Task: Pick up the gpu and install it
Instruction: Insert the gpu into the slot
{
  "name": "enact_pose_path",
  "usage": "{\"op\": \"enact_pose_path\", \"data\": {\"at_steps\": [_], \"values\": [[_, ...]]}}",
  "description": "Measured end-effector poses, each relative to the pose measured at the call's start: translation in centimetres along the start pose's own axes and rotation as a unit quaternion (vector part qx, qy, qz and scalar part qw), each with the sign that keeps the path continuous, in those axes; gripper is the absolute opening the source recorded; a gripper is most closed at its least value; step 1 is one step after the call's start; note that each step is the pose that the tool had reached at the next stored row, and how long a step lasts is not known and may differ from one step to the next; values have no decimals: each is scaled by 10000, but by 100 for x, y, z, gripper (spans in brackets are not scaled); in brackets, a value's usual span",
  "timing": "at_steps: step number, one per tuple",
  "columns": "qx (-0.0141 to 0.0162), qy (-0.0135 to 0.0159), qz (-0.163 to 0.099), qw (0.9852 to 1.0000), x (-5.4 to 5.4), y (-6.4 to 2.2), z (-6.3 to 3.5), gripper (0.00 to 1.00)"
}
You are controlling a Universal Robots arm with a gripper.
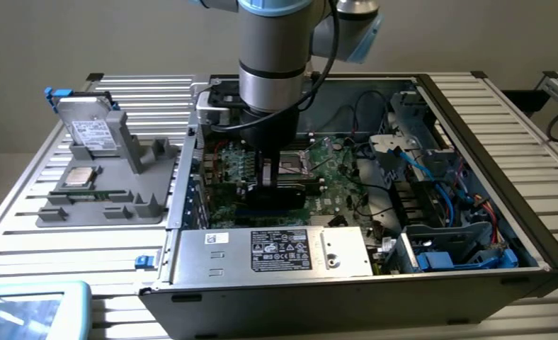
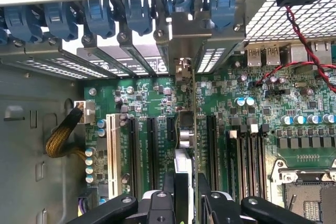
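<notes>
The gpu stands on edge between my fingers, seen edge-on in the wrist view. Its metal bracket reaches the rear slot openings of the case. My gripper is shut on the gpu and holds it over the black expansion slots of the green motherboard. Whether the card sits in a slot I cannot tell. In the exterior view my gripper is down inside the open computer case, with the dark card just under it.
A white slot, memory slots and the processor socket flank the card. The power supply lies along the case's near wall, with blue cables on the exterior view's right. A grey fixture with a hard drive stands outside the case.
</notes>
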State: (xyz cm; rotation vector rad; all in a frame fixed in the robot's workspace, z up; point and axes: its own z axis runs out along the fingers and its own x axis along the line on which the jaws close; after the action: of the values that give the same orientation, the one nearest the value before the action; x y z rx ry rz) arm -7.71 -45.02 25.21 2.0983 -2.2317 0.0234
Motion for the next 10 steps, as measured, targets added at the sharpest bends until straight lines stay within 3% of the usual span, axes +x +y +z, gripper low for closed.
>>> {"op": "enact_pose_path", "data": {"at_steps": [10], "values": [[-5,-6,81,10000,-2,-20,3,27]]}}
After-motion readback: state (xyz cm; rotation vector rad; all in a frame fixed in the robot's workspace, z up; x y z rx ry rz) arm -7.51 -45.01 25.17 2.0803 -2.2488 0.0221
